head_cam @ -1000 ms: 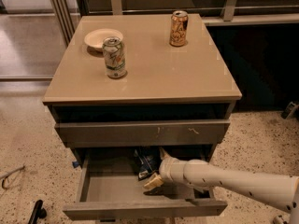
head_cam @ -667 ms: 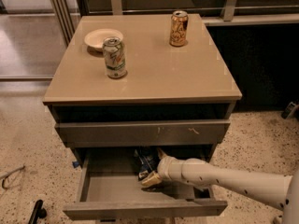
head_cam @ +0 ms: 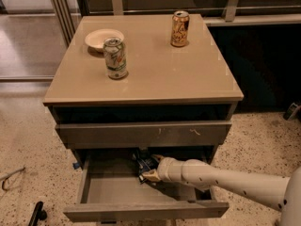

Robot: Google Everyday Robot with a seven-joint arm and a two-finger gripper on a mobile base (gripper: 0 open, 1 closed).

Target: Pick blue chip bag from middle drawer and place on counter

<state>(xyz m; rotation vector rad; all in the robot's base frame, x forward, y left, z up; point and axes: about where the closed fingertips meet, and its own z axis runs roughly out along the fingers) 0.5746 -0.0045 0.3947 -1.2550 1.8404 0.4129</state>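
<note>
The middle drawer [head_cam: 113,188] is pulled open low on the cabinet. The blue chip bag [head_cam: 142,160] lies crumpled at its back, near the middle. My gripper [head_cam: 150,167] reaches into the drawer from the right on a pale arm. It is open, with its fingertips [head_cam: 149,176] right at the bag's right side, one by its top edge and one lower. The bag rests on the drawer floor. The beige counter [head_cam: 155,74] is the cabinet top above.
On the counter stand a green can [head_cam: 115,58], an orange can [head_cam: 180,28] and a white bowl [head_cam: 103,37]. A shut grey drawer front with pale scratches [head_cam: 141,134] hangs just over the open drawer. A dark object [head_cam: 37,213] lies on the speckled floor at left.
My arm has pushed slightly left and deeper into the drawer, bringing the gripper closer against the bag. The bag has shifted slightly left, and the counter items have not moved.
</note>
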